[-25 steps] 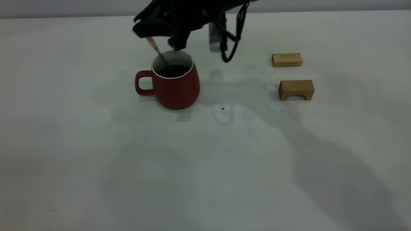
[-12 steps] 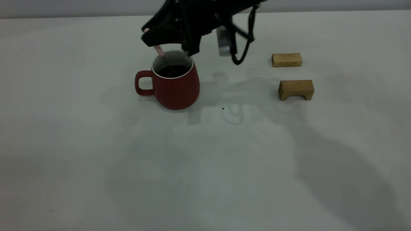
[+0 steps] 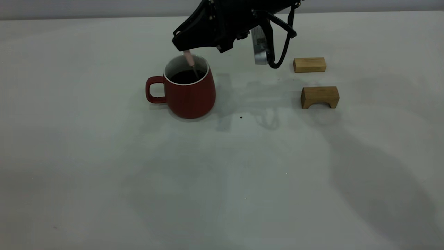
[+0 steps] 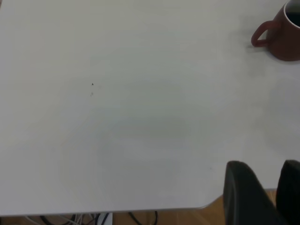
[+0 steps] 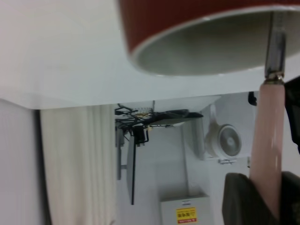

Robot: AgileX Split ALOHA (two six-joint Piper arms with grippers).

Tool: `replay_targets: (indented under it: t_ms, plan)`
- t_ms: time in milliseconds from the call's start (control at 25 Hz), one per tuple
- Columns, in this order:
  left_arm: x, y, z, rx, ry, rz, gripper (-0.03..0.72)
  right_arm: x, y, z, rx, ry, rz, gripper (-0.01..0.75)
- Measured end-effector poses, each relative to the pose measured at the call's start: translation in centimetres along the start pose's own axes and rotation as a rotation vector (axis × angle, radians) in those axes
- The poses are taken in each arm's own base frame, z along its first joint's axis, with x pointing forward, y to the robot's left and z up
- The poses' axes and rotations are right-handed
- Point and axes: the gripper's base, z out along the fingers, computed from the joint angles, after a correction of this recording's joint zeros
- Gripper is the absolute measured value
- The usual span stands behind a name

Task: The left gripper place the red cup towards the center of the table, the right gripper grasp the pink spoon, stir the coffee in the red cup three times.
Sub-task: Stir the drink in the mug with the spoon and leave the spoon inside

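Observation:
The red cup [image 3: 190, 92] stands on the table [image 3: 222, 180] left of centre, its handle pointing left, with dark coffee [image 3: 184, 77] inside. My right gripper [image 3: 185, 44] hovers just above the cup's far rim, shut on the pink spoon [image 3: 189, 58]. The spoon slants down, its metal end dipping into the coffee. The right wrist view shows the pink spoon [image 5: 267, 136] pinched in the right gripper [image 5: 267, 199], under the red cup [image 5: 187, 28]. My left gripper [image 4: 268, 187] is parked near the table's edge, far from the red cup [image 4: 281, 35], open by a narrow gap and holding nothing.
Two tan wooden blocks lie right of the cup: a flat one [image 3: 309, 64] and an arched one [image 3: 319, 97]. A cable loop [image 3: 281, 41] hangs from the right arm between cup and blocks. A dark speck [image 3: 241, 117] marks the table.
The right gripper has carried the spoon rightward across the cup, from the left rim to the middle. The cup has stayed put.

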Motion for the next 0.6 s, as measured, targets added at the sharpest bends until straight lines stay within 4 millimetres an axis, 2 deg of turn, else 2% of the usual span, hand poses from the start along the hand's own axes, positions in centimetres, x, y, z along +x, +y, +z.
replay_targets:
  t_ms: [200, 320, 400, 600]
  plan:
    - [0.0, 0.0, 0.0, 0.0, 0.0, 0.0, 0.244, 1.3, -0.7, 1.5, -0.019, 0.05, -0.23, 0.146]
    - [0.0, 0.0, 0.0, 0.0, 0.0, 0.0, 0.244, 1.3, -0.3, 1.3, -0.064, 0.043, -0.378, 0.146]
    - [0.0, 0.0, 0.0, 0.0, 0.0, 0.0, 0.244, 0.8, 0.2, 0.7, -0.068, 0.03, -0.385, 0.146]
    - [0.0, 0.0, 0.0, 0.0, 0.0, 0.0, 0.244, -0.5, 0.8, -1.1, -0.028, 0.007, -0.246, 0.146]
